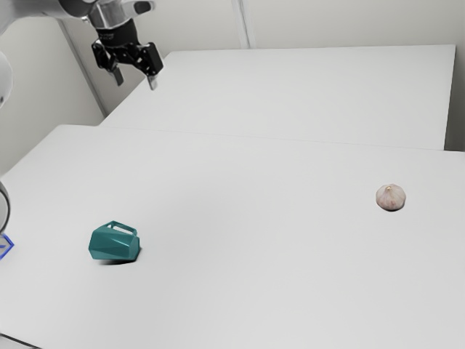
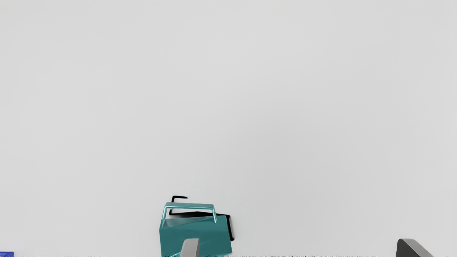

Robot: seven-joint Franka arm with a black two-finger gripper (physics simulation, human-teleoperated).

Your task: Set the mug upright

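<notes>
1. far left, a blue-edged thing (image 1: 6, 246) is cut off by the exterior view's edge; a wide swing of the hand might brush it, though i can't tell what it is.
2. next, the teal mug (image 1: 114, 242) lies on its side on the table (image 1: 254, 298), handle (image 1: 123, 226) uppermost. its faceted walls could slip or twist in a grip taken off-centre.
3. the claw (image 1: 136, 79) hangs high over the table, fingers set wide, holding nothing. in the wrist view the mug sits toward one finger rather than midway, so coming straight down could land that fingertip (image 2: 190, 248) on the body or handle and shove or roll it.
4. the turn looks the hardest part to me: let go before the base is flat, and it would probably topple back.
5. far right, the garlic bulb (image 1: 391, 197) sits well apart from the mug; only a long stray sweep would roll it.
6. as for the setting: pale walls at the left, a broad, plain white tabletop with soft shadows, another white slab (image 1: 305, 94) behind it, a seam (image 1: 242, 25) up the back wall, and a dark grey strip at the right edge.
</notes>
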